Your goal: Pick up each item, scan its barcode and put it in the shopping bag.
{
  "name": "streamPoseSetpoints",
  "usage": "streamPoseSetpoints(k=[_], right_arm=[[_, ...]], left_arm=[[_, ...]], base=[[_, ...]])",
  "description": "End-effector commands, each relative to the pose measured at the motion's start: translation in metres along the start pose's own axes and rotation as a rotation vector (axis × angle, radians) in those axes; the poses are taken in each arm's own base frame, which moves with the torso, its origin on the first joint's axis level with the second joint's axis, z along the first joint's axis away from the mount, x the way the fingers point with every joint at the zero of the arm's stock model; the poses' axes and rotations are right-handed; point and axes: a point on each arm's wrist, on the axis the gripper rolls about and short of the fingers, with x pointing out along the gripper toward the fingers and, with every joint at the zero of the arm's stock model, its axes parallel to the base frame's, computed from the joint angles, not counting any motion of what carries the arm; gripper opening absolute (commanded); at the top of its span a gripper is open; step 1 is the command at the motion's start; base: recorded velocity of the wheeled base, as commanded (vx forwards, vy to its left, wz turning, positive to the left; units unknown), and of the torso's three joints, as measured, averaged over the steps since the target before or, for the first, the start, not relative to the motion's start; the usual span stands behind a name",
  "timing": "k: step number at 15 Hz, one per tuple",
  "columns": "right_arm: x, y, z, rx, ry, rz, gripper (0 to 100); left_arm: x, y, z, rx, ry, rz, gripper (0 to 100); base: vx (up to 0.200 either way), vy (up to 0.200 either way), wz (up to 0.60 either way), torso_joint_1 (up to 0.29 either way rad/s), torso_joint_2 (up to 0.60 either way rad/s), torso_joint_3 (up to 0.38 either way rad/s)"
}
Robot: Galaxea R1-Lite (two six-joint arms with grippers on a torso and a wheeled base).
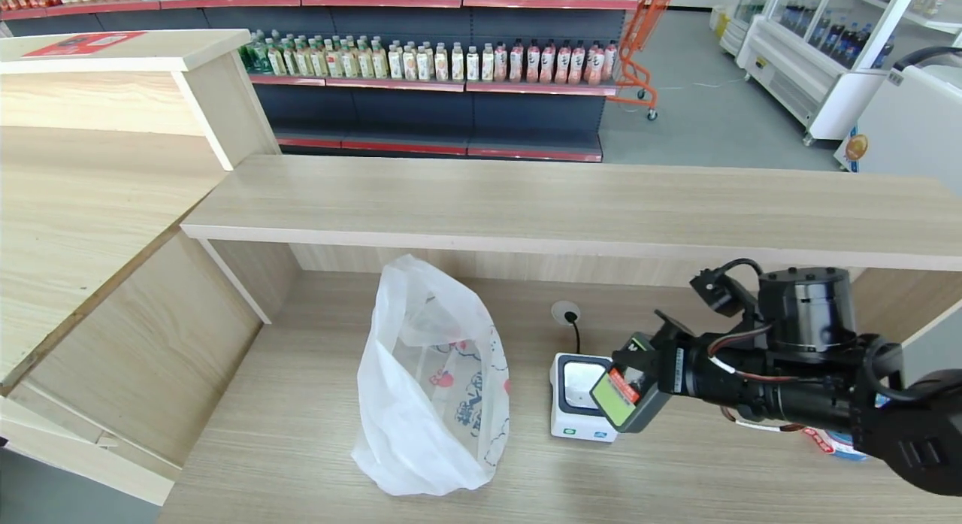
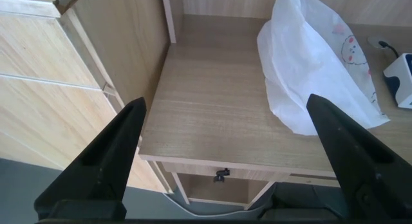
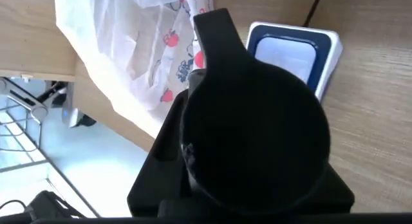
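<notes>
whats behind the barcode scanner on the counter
A black cable runs from behind the barcode scanner to a round grey port in the counter. Its plug is hidden by the scanner's body.

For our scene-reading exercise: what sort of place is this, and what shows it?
Most likely a small shop's checkout: shelves of bottled drinks behind, a barcode scanner on the wooden counter beside a shopping bag, and the right gripper holding a packaged item at the scanner.

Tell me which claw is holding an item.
The right claw, shut on a green-faced box at the scanner; the left claw is open and empty.
</notes>
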Motion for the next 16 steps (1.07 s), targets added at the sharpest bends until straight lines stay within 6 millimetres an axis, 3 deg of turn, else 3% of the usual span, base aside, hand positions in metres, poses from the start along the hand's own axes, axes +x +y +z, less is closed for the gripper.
streamPoseSetpoints(k=[1, 3, 7, 9, 16], right_arm=[[0.037, -0.005, -0.01, -0.02, 0.054, 0.006, 0], [0.06, -0.01, -0.017, -0.052, 0.03, 0.025, 0], [0.078, -0.019, -0.026, -0.117, 0.056, 0.013, 0], [0.089, -0.019, -0.021, -0.13, 0.027, 0.025, 0], [0.103, -0.021, -0.015, -0.183, 0.002, 0.009, 0]], left_arm=[[0.0, 0.0, 0.0, 0.0, 0.0, 0.002, 100], [0.0, 0.0, 0.0, 0.0, 0.0, 0.002, 100], [0.0, 0.0, 0.0, 0.0, 0.0, 0.002, 100], [0.0, 0.0, 0.0, 0.0, 0.0, 0.001, 100], [0.0, 0.0, 0.0, 0.0, 0.0, 0.001, 100]], base=[[0.0, 0.0, 0.0, 0.0, 0.0, 0.0], [0.0, 0.0, 0.0, 0.0, 0.0, 0.0], [0.0, 0.0, 0.0, 0.0, 0.0, 0.0], [0.0, 0.0, 0.0, 0.0, 0.0, 0.0], [0.0, 0.0, 0.0, 0.0, 0.0, 0.0]])
